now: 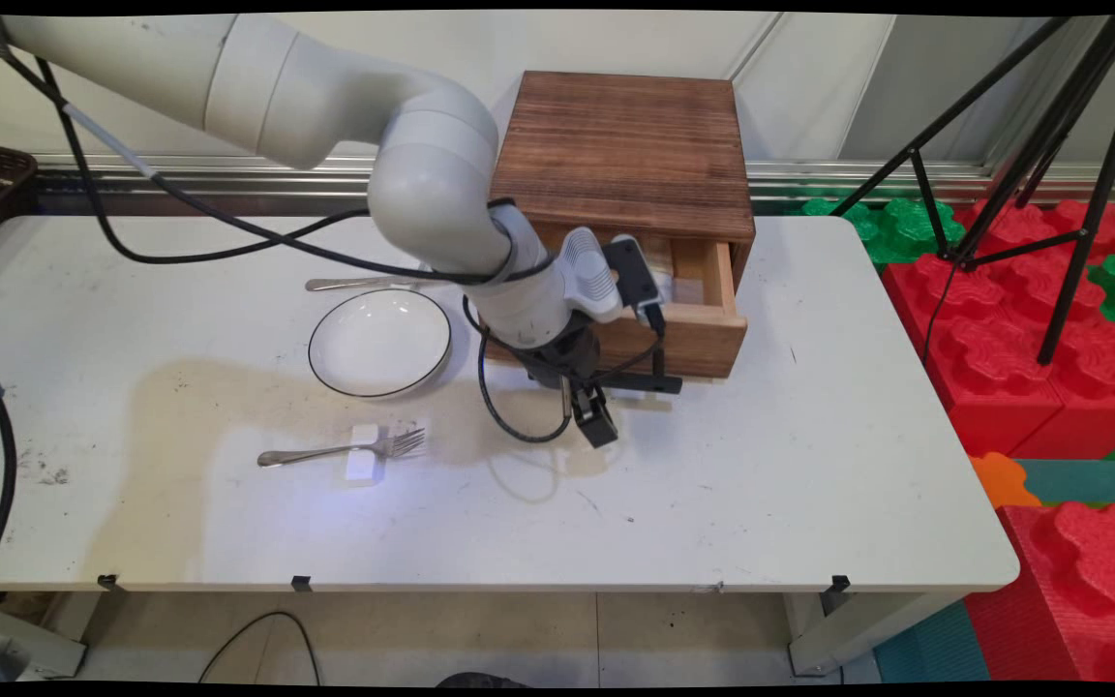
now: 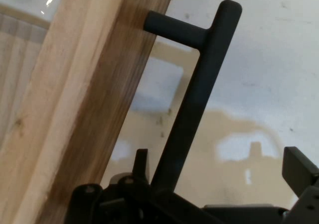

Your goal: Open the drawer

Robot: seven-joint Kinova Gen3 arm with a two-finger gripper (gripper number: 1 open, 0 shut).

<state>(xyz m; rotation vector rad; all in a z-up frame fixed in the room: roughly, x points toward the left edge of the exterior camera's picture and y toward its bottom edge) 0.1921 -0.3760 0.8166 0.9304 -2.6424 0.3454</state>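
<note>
A dark wooden box (image 1: 625, 145) stands at the back of the white table (image 1: 761, 484), its light wooden drawer (image 1: 708, 315) pulled partly out. A black bar handle (image 1: 659, 384) is fixed to the drawer front (image 2: 75, 109). My gripper (image 1: 596, 416) hangs just in front of the drawer at the handle's left end. In the hand view the handle (image 2: 199, 94) runs up between the two spread fingers (image 2: 141, 157), close to the left one and apart from the right. The gripper (image 2: 219, 162) is open and holds nothing.
A white bowl with a black rim (image 1: 379, 341) sits left of the drawer, with a spoon (image 1: 364, 284) behind it. A fork (image 1: 345, 450) lies across a small white block (image 1: 364, 455) nearer the front. Red and green foam blocks (image 1: 1022, 329) and a black tripod (image 1: 1051, 145) stand to the right.
</note>
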